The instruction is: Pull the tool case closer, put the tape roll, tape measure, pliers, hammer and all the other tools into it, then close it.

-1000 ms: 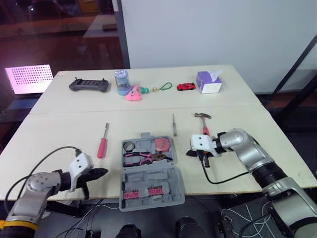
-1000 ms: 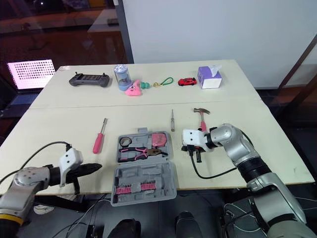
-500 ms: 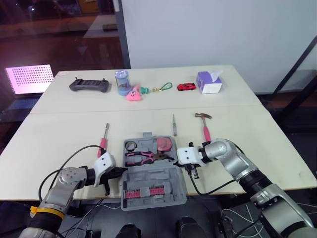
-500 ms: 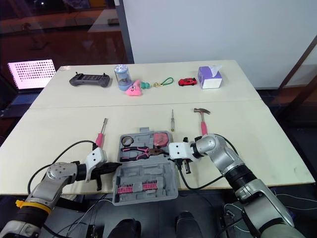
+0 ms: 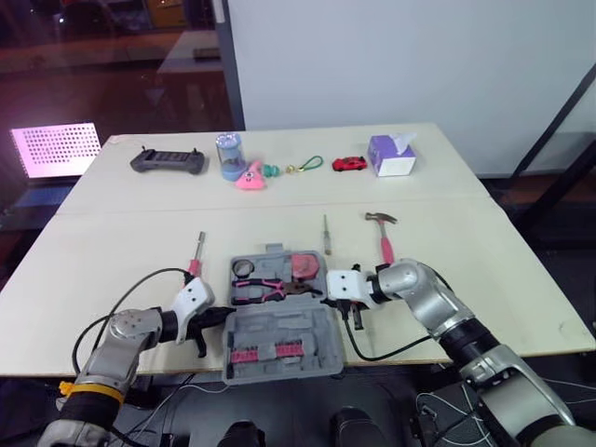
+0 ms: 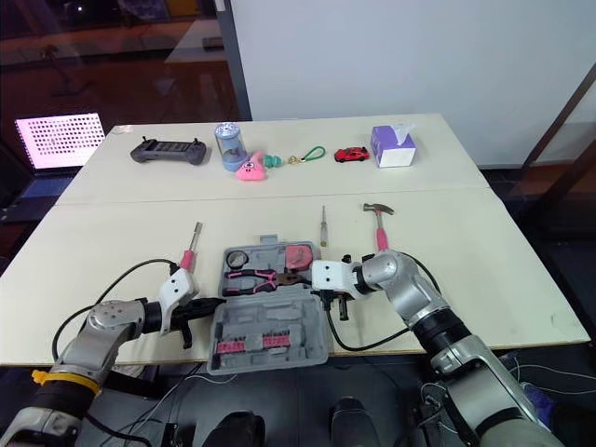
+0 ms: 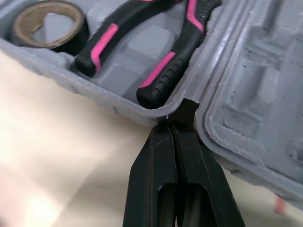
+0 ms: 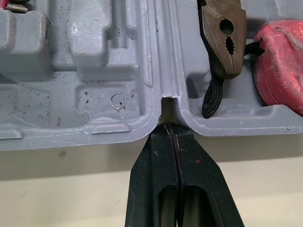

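The grey tool case (image 5: 279,328) lies open at the table's front, lid flat toward me. Its tray holds the tape roll (image 7: 49,21), the pink-handled pliers (image 7: 156,42) and the red tape measure (image 8: 279,61). My left gripper (image 7: 175,127) is shut, its tips at the hinge notch on the case's left side. My right gripper (image 8: 171,130) is shut too, tips at the hinge notch on the right side. Beyond the case lie the hammer (image 5: 382,233), a pink-handled screwdriver (image 5: 195,261) and a thin screwdriver (image 5: 326,233).
Along the far half of the table sit a game controller (image 5: 168,160), a blue jar (image 5: 229,154), a pink toy (image 5: 250,177), a green keyring (image 5: 307,165), a red toy car (image 5: 350,163) and a purple tissue box (image 5: 392,154). The case's lid reaches the table's front edge.
Both grippers have moved inward from either side of the case to the two ends of the case's hinge line. The case has shifted slightly away from me; the loose tools lie where they were.
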Controlling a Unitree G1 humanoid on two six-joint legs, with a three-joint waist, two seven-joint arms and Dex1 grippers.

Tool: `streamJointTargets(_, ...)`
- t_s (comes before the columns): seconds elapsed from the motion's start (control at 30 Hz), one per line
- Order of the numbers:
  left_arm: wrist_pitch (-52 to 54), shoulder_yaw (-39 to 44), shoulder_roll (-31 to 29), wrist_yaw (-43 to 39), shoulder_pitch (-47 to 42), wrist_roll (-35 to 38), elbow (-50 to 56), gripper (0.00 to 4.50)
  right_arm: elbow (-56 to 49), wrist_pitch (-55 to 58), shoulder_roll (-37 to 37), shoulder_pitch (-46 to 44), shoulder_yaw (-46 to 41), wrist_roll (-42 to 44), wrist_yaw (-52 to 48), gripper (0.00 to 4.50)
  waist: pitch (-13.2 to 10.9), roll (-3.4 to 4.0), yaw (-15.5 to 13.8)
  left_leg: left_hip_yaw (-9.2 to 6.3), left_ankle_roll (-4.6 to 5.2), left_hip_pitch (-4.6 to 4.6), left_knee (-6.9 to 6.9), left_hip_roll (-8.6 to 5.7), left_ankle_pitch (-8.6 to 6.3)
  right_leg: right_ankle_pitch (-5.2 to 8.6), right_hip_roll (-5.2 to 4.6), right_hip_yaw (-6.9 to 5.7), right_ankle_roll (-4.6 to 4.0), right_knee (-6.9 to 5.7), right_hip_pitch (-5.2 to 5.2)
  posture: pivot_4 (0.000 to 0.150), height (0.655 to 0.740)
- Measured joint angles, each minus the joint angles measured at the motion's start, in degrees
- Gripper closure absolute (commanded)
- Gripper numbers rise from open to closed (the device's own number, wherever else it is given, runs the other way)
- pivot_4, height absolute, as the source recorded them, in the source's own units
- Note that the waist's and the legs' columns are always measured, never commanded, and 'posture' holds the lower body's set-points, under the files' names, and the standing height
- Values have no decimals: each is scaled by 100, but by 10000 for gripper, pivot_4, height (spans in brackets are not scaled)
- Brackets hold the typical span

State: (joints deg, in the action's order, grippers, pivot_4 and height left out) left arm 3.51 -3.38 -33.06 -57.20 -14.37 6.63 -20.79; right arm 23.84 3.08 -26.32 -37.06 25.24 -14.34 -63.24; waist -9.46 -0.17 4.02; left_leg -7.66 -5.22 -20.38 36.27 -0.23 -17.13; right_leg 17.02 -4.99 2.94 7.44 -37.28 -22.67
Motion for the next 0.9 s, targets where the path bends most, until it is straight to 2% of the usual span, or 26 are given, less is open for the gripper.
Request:
streamJointTargets(0.43, -467, -37, 233, 385, -831, -477, -1108, 44701, 1440, -348, 463, -717, -109, -116, 476, 45000, 4, 1, -8, -1, -29, 4, -1, 0, 16, -1, -1, -1, 0, -7, 4, 1500, 7400)
streamJointTargets(0.9, -929, -21, 458, 557, -1063, -615, -1640, 44701, 1414, -271, 478, -623, -209, -115, 492, 45000, 10, 2, -29, -8, -29, 11, 2, -1, 16, -1, -2, -5, 1, -9, 16, 1500, 7400)
